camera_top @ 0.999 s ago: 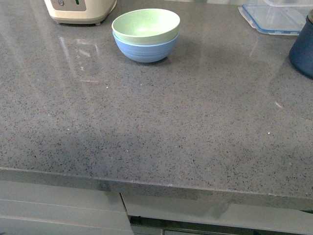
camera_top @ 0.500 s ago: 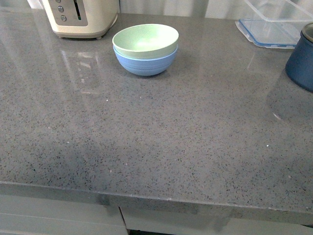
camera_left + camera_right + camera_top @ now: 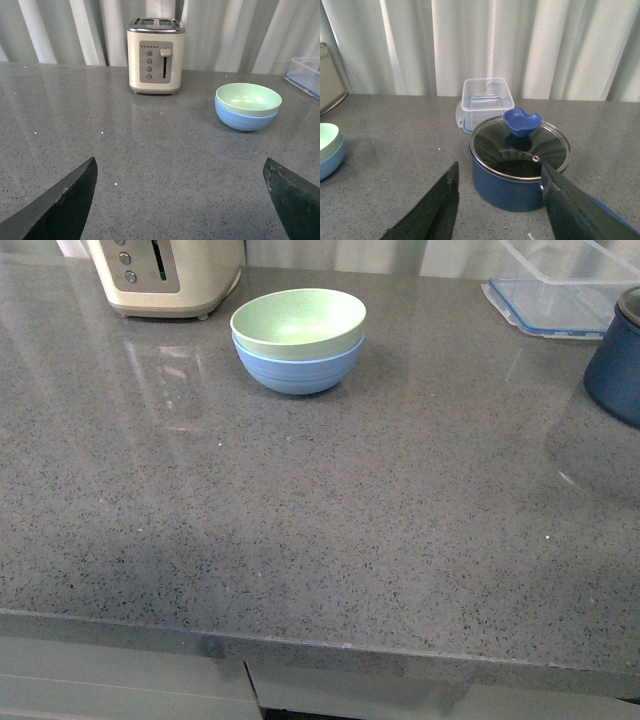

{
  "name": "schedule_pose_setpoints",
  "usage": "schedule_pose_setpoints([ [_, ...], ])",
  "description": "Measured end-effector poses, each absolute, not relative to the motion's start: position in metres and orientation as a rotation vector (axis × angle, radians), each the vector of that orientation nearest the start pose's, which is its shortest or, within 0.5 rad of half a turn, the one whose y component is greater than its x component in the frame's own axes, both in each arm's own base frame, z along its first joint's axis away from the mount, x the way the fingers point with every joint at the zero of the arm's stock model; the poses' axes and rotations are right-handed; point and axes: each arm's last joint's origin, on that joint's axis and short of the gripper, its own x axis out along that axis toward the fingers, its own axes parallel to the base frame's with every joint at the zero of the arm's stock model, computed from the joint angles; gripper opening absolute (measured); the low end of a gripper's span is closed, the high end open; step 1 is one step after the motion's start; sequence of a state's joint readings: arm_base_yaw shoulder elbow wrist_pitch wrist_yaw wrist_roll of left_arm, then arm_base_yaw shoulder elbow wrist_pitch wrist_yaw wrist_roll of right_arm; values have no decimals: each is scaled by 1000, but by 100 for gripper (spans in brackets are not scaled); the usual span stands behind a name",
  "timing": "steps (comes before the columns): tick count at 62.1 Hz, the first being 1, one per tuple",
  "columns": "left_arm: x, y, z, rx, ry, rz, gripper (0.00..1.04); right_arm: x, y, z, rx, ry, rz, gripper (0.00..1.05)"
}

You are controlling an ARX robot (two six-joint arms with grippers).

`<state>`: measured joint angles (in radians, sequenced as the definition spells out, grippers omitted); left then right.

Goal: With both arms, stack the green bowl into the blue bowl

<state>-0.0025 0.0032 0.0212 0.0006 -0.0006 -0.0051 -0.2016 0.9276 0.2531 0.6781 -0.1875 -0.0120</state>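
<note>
The pale green bowl sits nested inside the light blue bowl at the back of the grey counter. The stack also shows in the left wrist view, green bowl in blue bowl, well ahead of my open, empty left gripper. In the right wrist view only an edge of the green bowl and the blue bowl shows at the side. My right gripper is open and empty, its fingers either side of the view of the navy pot. Neither gripper shows in the front view.
A cream toaster stands behind and left of the bowls, also in the left wrist view. A dark navy pot with a glass lid sits at the right. A clear plastic container lies at the back right. The counter's front edge is near.
The front view has shifted slightly since two seconds ago, showing more of the toaster and less of the cabinet front. The bowls have not moved.
</note>
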Motion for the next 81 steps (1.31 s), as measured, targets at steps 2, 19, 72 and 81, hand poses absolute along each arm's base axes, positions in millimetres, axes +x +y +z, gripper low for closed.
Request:
schedule_pose_setpoints([
  [2,97,0,171,-5,-18,-2,98,181,-30,206,-11,0,-12,33],
  [19,97,0,171,-5,-18,-2,98,151,-12,183,-9,10,-5,1],
  [72,97,0,171,-5,-18,-2,98,116,0,168,-10,-7,-2,1],
  [81,97,0,171,-5,-18,-2,98,113,0,168,-10,-9,-2,1],
])
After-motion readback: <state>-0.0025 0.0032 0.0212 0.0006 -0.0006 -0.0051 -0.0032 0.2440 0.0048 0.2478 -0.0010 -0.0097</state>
